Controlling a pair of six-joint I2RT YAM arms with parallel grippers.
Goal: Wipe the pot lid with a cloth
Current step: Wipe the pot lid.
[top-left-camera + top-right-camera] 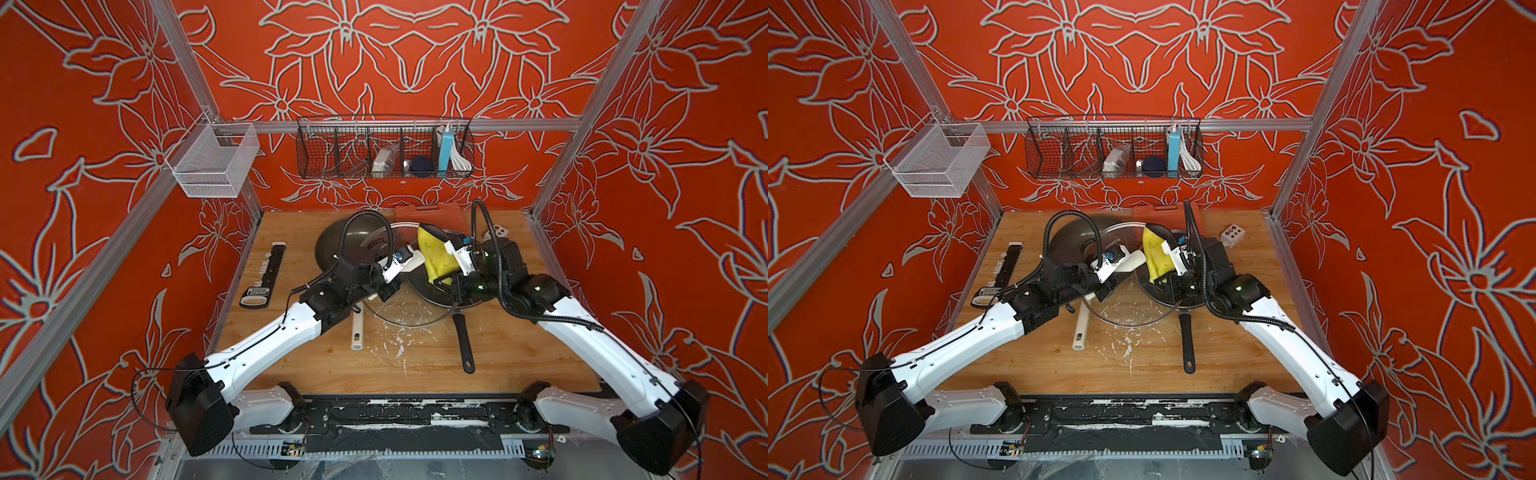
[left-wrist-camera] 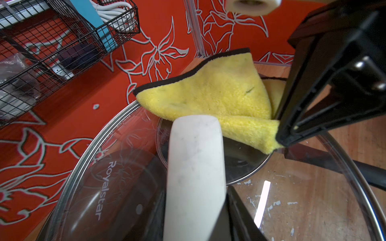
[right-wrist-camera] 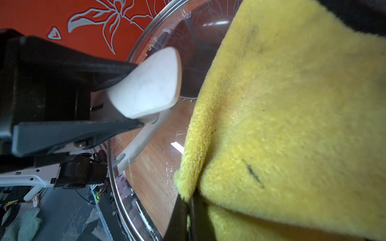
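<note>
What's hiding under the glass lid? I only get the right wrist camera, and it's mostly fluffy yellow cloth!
Observer: A black frying pan lies partly under the glass lid, with its long handle sticking out past the lid's rim.
Operator: Is anything else on the table?
Observer: Yes, a small white box with dark dots sits toward the back right corner of the table.
Operator: What's on the wall?
Observer: A black wire basket hangs there, holding a blue box and a white cable.
</note>
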